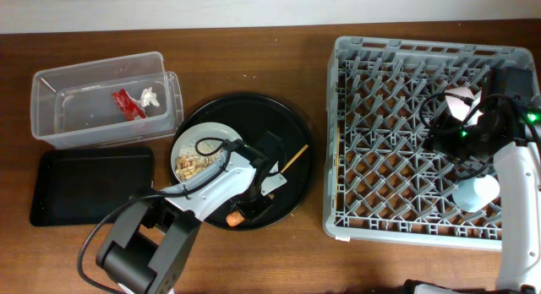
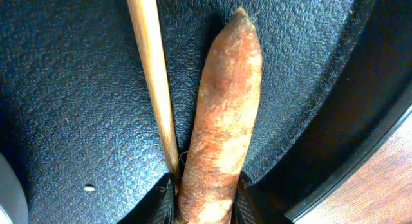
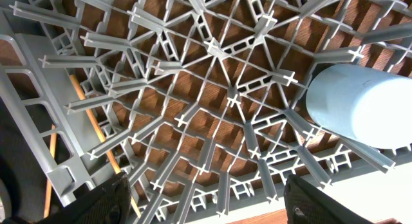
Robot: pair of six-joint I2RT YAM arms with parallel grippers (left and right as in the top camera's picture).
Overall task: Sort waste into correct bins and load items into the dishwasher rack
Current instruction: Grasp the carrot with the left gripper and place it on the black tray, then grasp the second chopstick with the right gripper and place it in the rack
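My left gripper is shut on the orange carrot, which lies on the round black tray next to a wooden chopstick. From overhead the carrot sits at the tray's front edge by the left gripper. The grey-green plate holds beige food scraps. The clear tub holds the red wrapper and the white tissue. My right gripper is open and empty over the dishwasher rack, which holds the blue cup and the white-pink bowl.
The shallow black rectangular tray lies in front of the clear tub. The round black tray sits between the bins and the rack. A chopstick lies on it; another lies along the rack's left side.
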